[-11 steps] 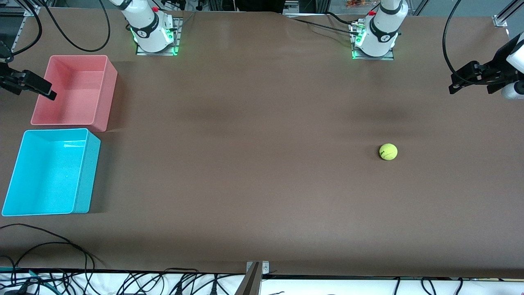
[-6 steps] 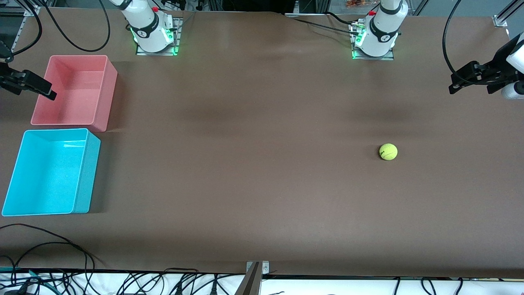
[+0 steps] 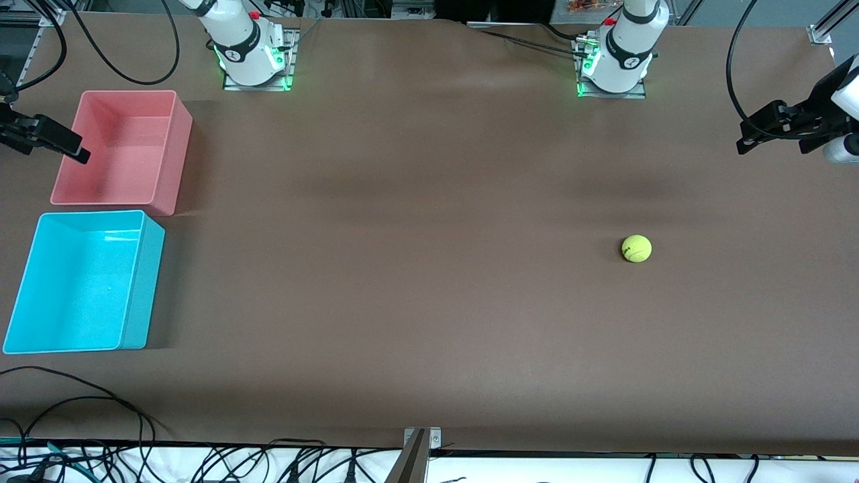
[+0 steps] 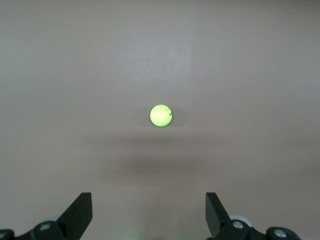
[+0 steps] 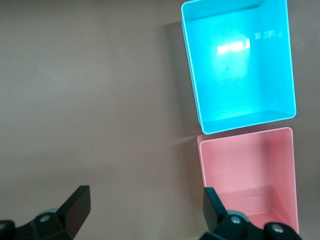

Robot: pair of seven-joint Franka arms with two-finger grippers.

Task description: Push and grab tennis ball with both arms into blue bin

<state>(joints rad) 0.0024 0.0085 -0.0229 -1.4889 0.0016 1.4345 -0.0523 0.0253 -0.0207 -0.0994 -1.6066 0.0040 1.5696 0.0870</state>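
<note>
The ball (image 3: 636, 248) sits alone on the brown table (image 3: 416, 268), right of centre in the front view and a little below the middle, toward the left arm's end. It's round, so there's no long axis to call; its dark printed mark shows on the side turned to the frame's left. In the left wrist view the ball (image 4: 161, 116) lies near the centre of the frame, out ahead of the two finger tips.

Over at the right edge of the front view, the left gripper (image 3: 751, 134) hangs above the table's end, fingers spread wide apart, nothing between them, well away from the ball.

Lower left of the frame, there's the blue bin (image 3: 144, 282), open side up, with nothing in it. Its long axis runs up and down the frame. Just above it sits the pink bin (image 3: 171, 147), nearly touching, farther from the camera.

At the left edge, the right gripper (image 3: 57, 144) hovers beside the pink bin, fingers also parted and holding nothing. Its wrist view looks down on both bins, blue (image 5: 239, 65) and pink (image 5: 247, 175).
</note>
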